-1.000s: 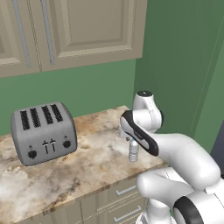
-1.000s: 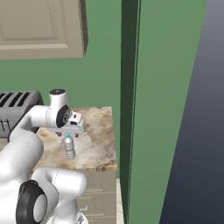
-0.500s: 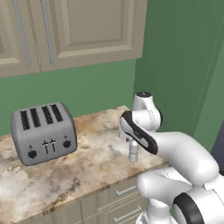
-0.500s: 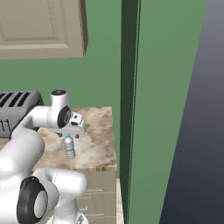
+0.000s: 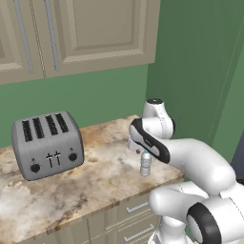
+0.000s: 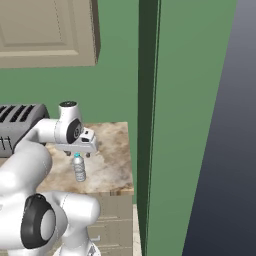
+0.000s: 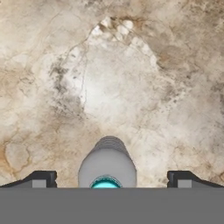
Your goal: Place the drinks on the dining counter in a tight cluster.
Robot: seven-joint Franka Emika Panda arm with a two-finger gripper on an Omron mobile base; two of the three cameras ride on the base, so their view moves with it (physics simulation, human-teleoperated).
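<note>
Clear water bottle (image 5: 146,163) upright on marbled worktop (image 5: 95,176), end effector (image 7: 107,179) spread wide above it, holding nothing, toaster (image 5: 46,145) well apart

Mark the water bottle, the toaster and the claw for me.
water bottle (image 5: 146,164), left base view, on its clear body.
toaster (image 5: 47,145), left base view, on its silver front face.
claw (image 7: 107,180), hand view, midway between its two dark tips.

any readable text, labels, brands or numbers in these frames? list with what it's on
None readable.
Water bottle: pale band around the body, too small to show any lettering.
Toaster: lever and knob marks on the front, no words or numbers.
Counter and cabinets: unmarked.
</note>
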